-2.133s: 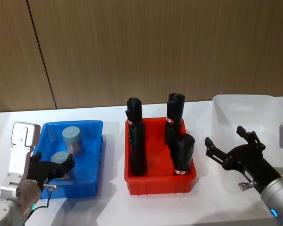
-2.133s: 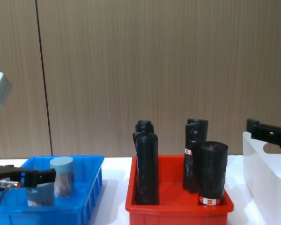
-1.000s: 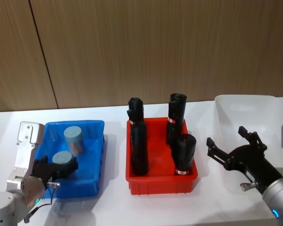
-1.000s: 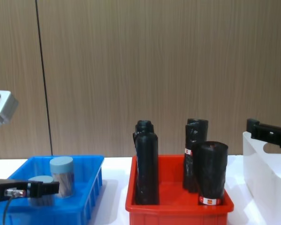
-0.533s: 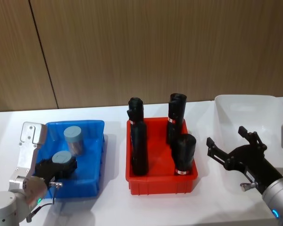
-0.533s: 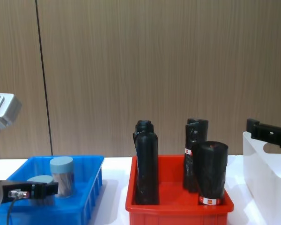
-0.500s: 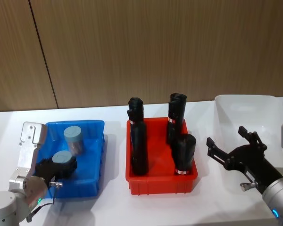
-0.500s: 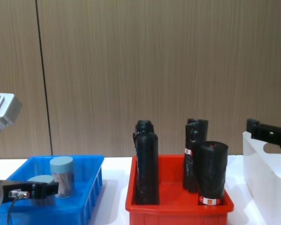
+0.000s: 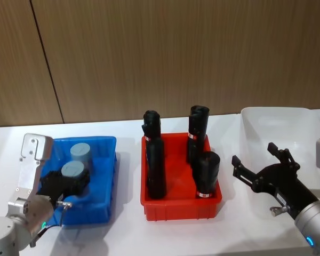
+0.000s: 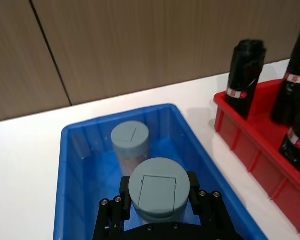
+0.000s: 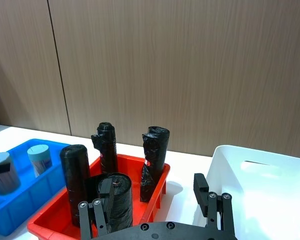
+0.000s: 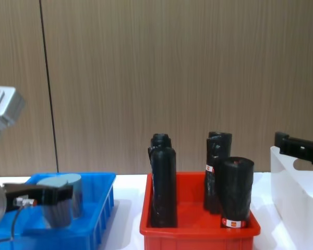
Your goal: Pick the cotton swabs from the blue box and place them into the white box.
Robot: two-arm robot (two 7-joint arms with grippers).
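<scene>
**A:** Setting?

**B:** Wood-panelled wall [image 9: 176, 53] and a white table [image 9: 128, 229]. On it, from the robot's left to right: blue box [image 9: 104, 202], red bin [image 9: 181, 205] of black rolls [image 9: 207, 173], white box [image 9: 304, 133].

**A:** Cotton swabs?

**B:** Two tubs. The second tub [image 10: 130, 142] stands at the blue box's far end. The held tub [image 10: 159, 187] hangs above the box floor, its base seemingly below the rim.

**A:** Claw condition?

**B:** Left gripper [image 9: 73, 182]: clamped on the held tub, fingers [image 10: 195, 187] pressing either side just under the lid. Right gripper [image 9: 253, 153]: spread wide, empty, hovering at the white box's left edge.

**A:** Handling note for the lift?

**B:** Judged: raise straight up until the base clears the ribbed wall. Keep the tub upright and the squeeze steady. The rolls stand tall along the way across, so carry high, or pass to the right gripper.
</scene>
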